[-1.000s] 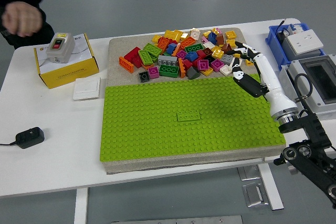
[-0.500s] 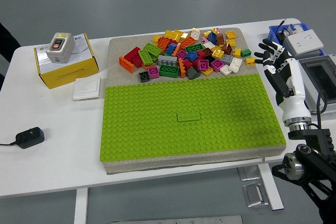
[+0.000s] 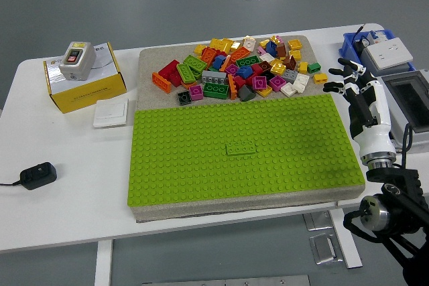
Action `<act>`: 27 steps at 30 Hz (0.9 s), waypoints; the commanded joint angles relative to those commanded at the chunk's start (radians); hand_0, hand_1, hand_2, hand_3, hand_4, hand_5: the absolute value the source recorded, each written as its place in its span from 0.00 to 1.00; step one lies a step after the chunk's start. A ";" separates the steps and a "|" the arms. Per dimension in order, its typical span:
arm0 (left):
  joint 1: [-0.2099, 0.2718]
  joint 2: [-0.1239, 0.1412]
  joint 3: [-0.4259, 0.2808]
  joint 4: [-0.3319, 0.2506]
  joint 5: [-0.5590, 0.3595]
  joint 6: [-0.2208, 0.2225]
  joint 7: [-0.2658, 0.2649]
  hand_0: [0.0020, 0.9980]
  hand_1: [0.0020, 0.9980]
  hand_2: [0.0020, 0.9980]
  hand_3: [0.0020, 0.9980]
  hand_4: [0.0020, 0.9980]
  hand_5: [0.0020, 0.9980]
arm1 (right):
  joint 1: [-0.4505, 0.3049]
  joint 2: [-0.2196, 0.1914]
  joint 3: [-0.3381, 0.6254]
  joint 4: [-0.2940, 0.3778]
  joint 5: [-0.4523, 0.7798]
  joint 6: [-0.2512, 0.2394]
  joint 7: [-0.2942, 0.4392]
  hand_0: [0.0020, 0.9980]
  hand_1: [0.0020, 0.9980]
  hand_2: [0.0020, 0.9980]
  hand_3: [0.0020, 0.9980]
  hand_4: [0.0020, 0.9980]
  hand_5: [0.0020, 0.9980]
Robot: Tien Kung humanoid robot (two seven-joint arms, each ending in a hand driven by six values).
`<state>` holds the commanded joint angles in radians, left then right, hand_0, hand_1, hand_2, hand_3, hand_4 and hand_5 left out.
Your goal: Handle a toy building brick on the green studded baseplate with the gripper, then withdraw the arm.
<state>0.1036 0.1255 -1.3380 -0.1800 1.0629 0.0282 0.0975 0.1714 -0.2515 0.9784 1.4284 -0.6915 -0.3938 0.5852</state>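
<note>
Apparently no writing legible — right hand (image 3: 352, 82) fingers spread, empty, beside baseplate (image 3: 241, 149).

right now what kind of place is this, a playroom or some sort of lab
Most likely a robotics lab or test station, not a playroom. A robot's right hand hangs open at the white table, where a switch box sits on a yellow carton beside the green baseplate and loose bricks.

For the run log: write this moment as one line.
right hand: open, empty, off baseplate's right edge | green brick: on green baseplate | loose brick pile: behind baseplate | left hand: not in view
</note>
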 joint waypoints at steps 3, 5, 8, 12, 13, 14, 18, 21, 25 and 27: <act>0.000 0.002 -0.004 0.000 0.003 0.001 0.001 0.68 0.69 0.66 0.73 0.42 0.42 | -0.004 0.005 -0.001 0.000 -0.001 0.005 -0.004 0.36 0.38 0.53 0.61 0.57 0.48; -0.001 0.004 -0.009 0.000 0.007 0.002 0.002 0.68 0.69 0.66 0.72 0.42 0.42 | -0.009 0.009 0.007 0.000 -0.001 0.007 -0.006 0.34 0.36 0.51 0.60 0.58 0.48; -0.007 0.010 -0.034 0.000 0.029 0.004 0.012 0.68 0.69 0.66 0.72 0.42 0.42 | -0.022 0.013 0.028 0.004 -0.003 0.009 -0.009 0.34 0.36 0.51 0.60 0.58 0.48; -0.012 0.018 -0.061 0.000 0.051 0.006 0.026 0.68 0.69 0.66 0.72 0.42 0.42 | -0.032 0.019 0.050 0.008 -0.007 0.007 -0.013 0.35 0.35 0.49 0.60 0.57 0.48; -0.013 0.020 -0.065 0.000 0.055 0.006 0.027 0.68 0.69 0.66 0.72 0.42 0.42 | -0.032 0.020 0.053 0.009 -0.008 0.007 -0.013 0.35 0.35 0.49 0.60 0.57 0.48; -0.014 0.021 -0.067 0.000 0.057 0.006 0.027 0.68 0.69 0.66 0.72 0.42 0.42 | -0.032 0.022 0.056 0.010 -0.010 0.006 -0.014 0.35 0.35 0.49 0.60 0.57 0.48; -0.017 0.022 -0.070 0.000 0.060 0.005 0.026 0.68 0.69 0.66 0.72 0.42 0.43 | -0.027 0.025 0.058 0.014 -0.026 0.002 -0.022 0.36 0.35 0.50 0.60 0.56 0.49; -0.015 0.017 -0.068 0.000 0.059 0.003 0.027 0.68 0.69 0.66 0.72 0.42 0.43 | -0.022 0.027 0.057 0.017 -0.042 0.001 -0.030 0.36 0.35 0.50 0.60 0.56 0.49; -0.002 0.006 -0.064 0.000 0.054 0.005 0.040 0.68 0.69 0.67 0.72 0.42 0.43 | -0.017 0.029 0.052 0.018 -0.057 0.000 -0.038 0.35 0.35 0.49 0.61 0.56 0.49; 0.005 0.000 -0.096 0.000 0.102 0.011 0.065 0.68 0.69 0.67 0.72 0.42 0.43 | -0.013 0.028 0.043 0.014 -0.059 0.000 -0.044 0.35 0.35 0.49 0.61 0.56 0.49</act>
<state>0.1086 0.1255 -1.4335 -0.1800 1.1650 0.0392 0.1624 0.1586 -0.2231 1.0212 1.4421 -0.7507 -0.3937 0.5415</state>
